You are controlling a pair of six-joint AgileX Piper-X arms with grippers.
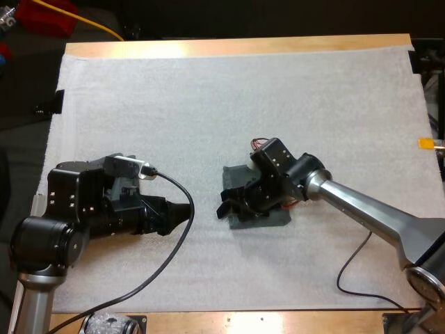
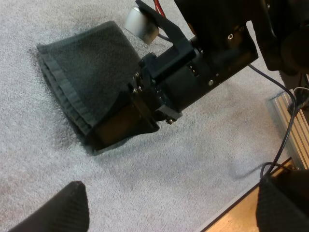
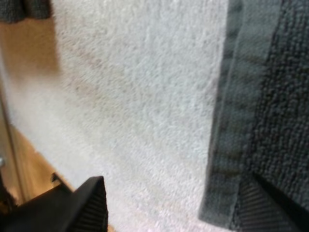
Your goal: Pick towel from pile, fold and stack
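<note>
You have one towel, folded flat, just right of the middle of the mat and toward its near edge. Your right gripper angles down onto it with fingers apart, one at the towel's hemmed edge and one over bare mat, gripping nothing. Your left gripper hangs tilted near the mat's left edge, pointing at the towel, spread wide and empty.

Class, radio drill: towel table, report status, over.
Left pincer open, short of the towel. Right pincer open, straddling the towel's hem. Towel folded, on white mat. Nothing blocking it.
</note>
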